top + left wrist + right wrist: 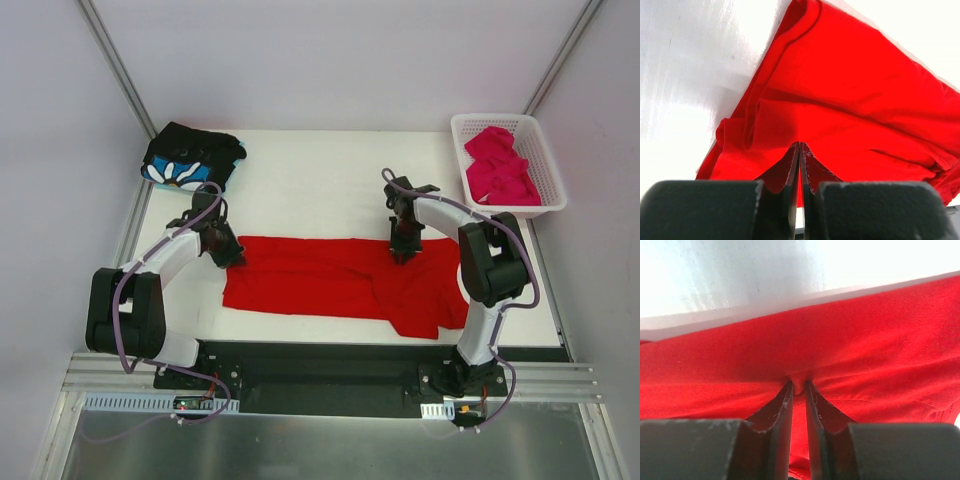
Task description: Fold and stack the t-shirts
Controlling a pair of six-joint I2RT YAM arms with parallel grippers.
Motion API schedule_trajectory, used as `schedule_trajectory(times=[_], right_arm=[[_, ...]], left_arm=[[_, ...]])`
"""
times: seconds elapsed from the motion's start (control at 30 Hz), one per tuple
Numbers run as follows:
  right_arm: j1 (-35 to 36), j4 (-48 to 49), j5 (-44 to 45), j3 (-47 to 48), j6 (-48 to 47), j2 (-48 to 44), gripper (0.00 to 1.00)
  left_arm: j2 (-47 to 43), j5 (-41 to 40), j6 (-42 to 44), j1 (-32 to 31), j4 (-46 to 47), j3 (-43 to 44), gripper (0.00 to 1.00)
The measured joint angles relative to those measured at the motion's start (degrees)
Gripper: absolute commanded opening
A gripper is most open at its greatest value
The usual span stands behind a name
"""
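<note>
Three shirts are in view, one of each colour, along with one basket and two tools.

The red shirt [320,275] lies spread across the near half of the tabletop [310,180], long side running left to right. Its right end is bunched and reaches down toward the near edge. It is creased, with a fold line near the middle.

The black shirt [190,158] with the blue-and-white flower print sits folded in the far left corner, well apart from the red one. The pink shirt [500,165] lies crumpled inside the white lattice basket [495,117] at the far right corner.

The left tool [232,252] is down at the red shirt's far left corner. In its wrist view the left tool [799,145] has both fingers pressed flat together, with nothing caught at their tips and the cloth rumpled just beyond.

The right tool [403,255] is down on the shirt's far edge toward the right. In its wrist view the right tool [798,385] shows only a narrow slit between the fingers, and a small pucker of the red shirt [865,340] is pinched between their tips.
</note>
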Motion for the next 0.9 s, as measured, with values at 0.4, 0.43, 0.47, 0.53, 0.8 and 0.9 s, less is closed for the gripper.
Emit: schedule_trajectory(times=[0.4, 0.43, 0.47, 0.53, 0.8, 0.9], right_arm=[[0.13, 0.33, 0.35, -1.36, 0.07, -1.14, 0.02], [0.13, 0.39, 0.33, -1.44, 0.07, -1.2, 0.01], [0.13, 0.48, 0.31, -1.53, 0.04, -1.31, 0.01], [0.13, 0.55, 0.15, -1.68, 0.07, -1.46, 0.01], [0.13, 0.57, -0.02, -1.79, 0.04, -1.57, 0.01], [0.13, 0.48, -0.07, -1.77, 0.04, -1.57, 0.01]], left_arm=[[12.68, 2.69, 0.09, 0.37, -1.14, 14.25, 0.02], [13.86, 3.04, 0.13, 0.37, -1.14, 16.0, 0.02], [15.15, 3.3, 0.17, 0.37, -1.07, 17.66, 0.02], [17.57, 3.48, 0.22, 0.35, -0.72, 19.98, 0.02], [21.11, 4.2, 0.26, -0.13, -0.92, 16.52, 0.02], [19.28, 4.5, 0.17, -0.46, -0.55, 12.57, 0.02]])
